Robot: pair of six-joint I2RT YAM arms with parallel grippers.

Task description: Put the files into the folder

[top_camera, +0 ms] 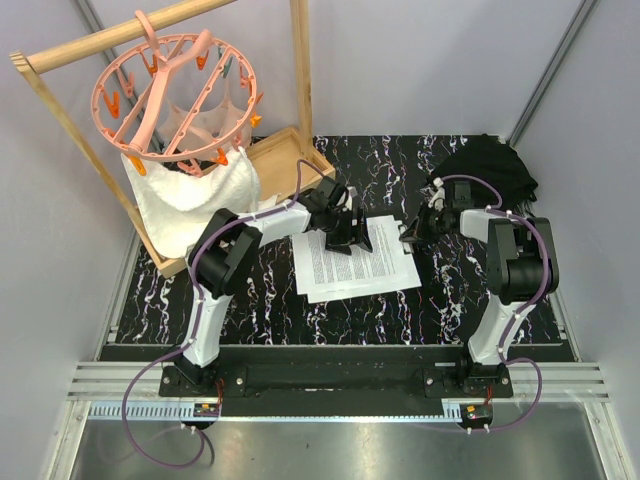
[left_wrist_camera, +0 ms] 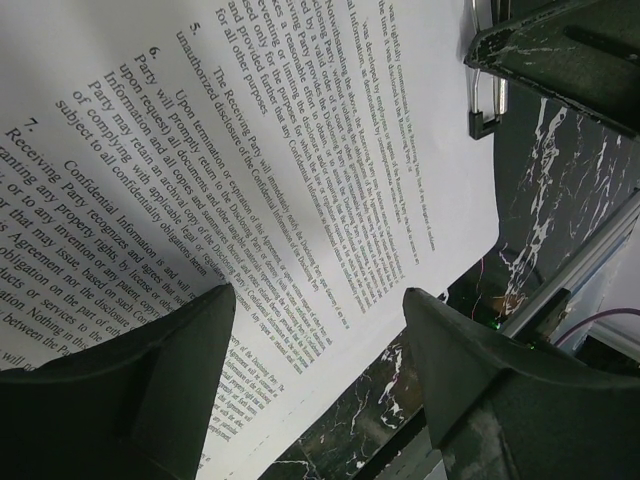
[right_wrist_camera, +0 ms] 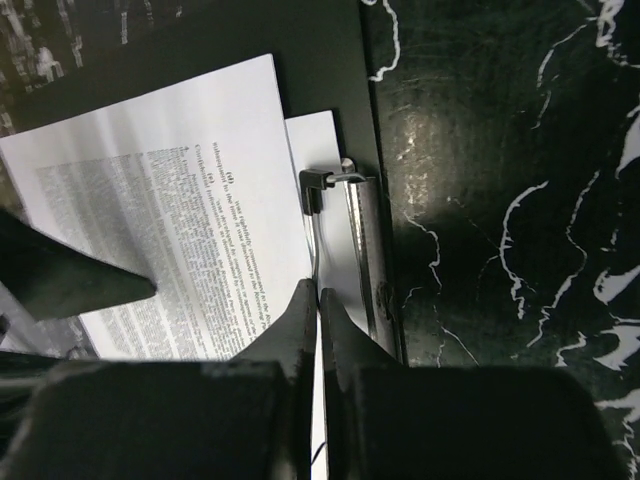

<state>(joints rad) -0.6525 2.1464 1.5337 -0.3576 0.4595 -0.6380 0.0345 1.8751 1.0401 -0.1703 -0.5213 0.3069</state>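
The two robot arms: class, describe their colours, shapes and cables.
Both the left arm and right arm have white tubular links joined by chunky black joint housings. A thin purple cable loops along each from the base. The left gripper has broad matte-black wedge fingers.

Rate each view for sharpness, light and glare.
Top external: even light, sharp throughout, print on the files reads only as grey blocks. Left wrist: print crisp mid-frame, the left end effector's fingers dark and soft in the foreground. Right wrist: the right end effector's fingers blurred and unlit, print softer, faint sheen on the table.
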